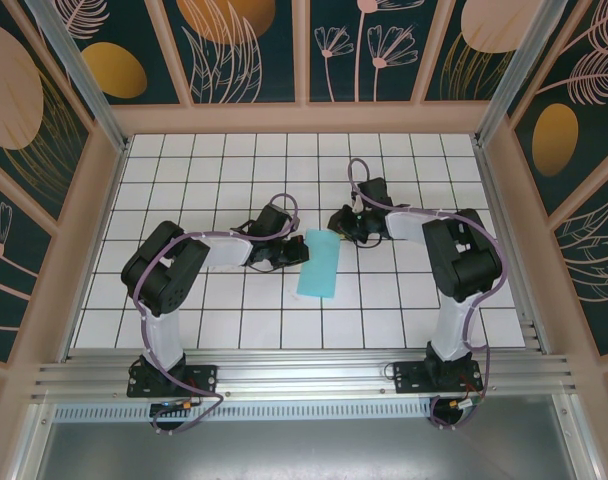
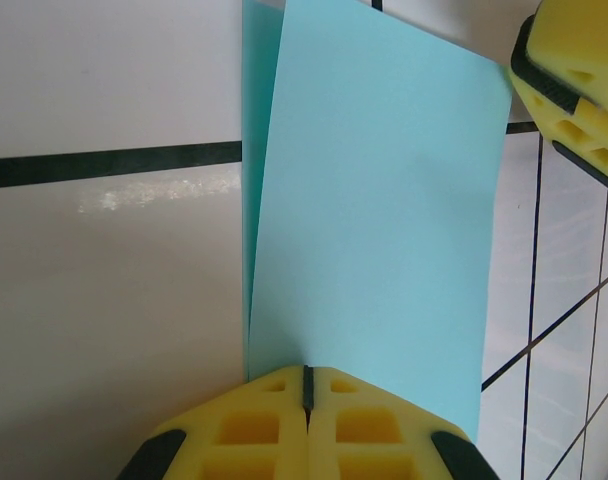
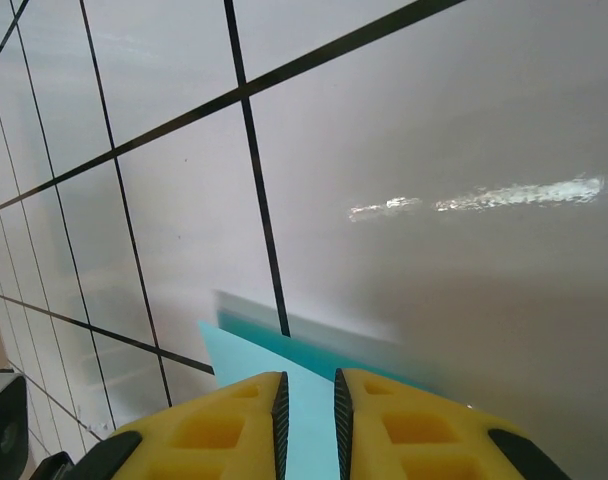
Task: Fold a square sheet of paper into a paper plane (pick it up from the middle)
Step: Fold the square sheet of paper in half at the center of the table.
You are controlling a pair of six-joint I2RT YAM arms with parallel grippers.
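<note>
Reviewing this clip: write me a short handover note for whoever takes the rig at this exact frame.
Left gripper: shut, apparently pinching the left long edge of the sheet of paper.
Right gripper: fingers narrowly apart at the sheet's far right corner, not clamped.
Sheet: mid-table, folded in half into a narrow rectangle, with the layers slightly offset along one long edge.
Done: the first half fold.
Left: nose and wing folds; nothing has a plane shape yet.

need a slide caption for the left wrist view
Left pincer, shut, over the edge of a folded light-blue paper on white tiles
</note>
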